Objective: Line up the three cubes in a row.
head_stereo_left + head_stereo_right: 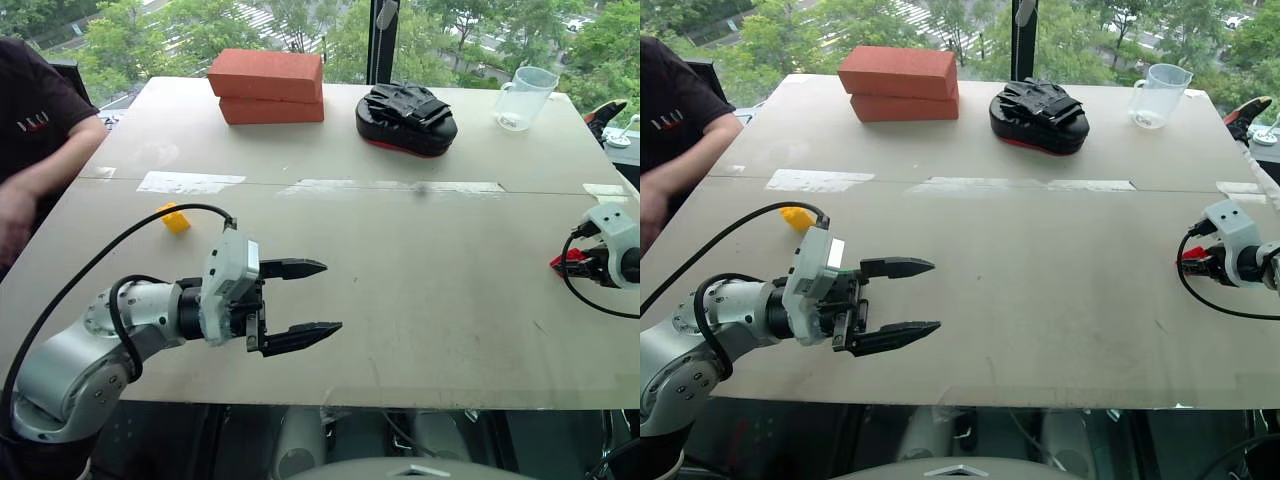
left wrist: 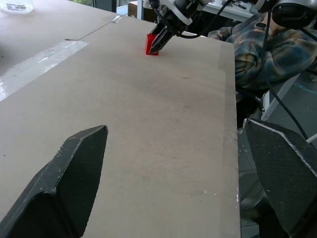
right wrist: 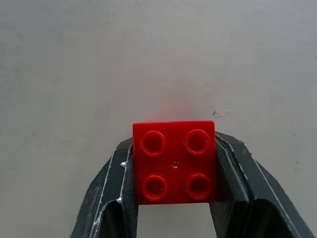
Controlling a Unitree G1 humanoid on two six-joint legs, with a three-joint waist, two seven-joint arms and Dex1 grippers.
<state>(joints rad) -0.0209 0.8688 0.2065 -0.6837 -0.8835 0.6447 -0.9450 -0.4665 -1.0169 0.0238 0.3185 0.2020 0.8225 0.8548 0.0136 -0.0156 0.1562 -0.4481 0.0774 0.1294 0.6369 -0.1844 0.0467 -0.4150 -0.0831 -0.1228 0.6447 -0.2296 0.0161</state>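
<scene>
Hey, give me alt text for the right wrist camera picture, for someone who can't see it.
A red cube with four round studs on top sits clamped between the right end effector's two black fingers, seen from directly above. Beneath it is a pale, lightly scuffed table.

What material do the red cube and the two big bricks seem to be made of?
Red cube: likely plastic, glossy, with moulded round studs and crisp edges. Two big bricks: matte orange-red with a slightly rough look, possibly fired clay or foam; the look leaves it open.
</scene>
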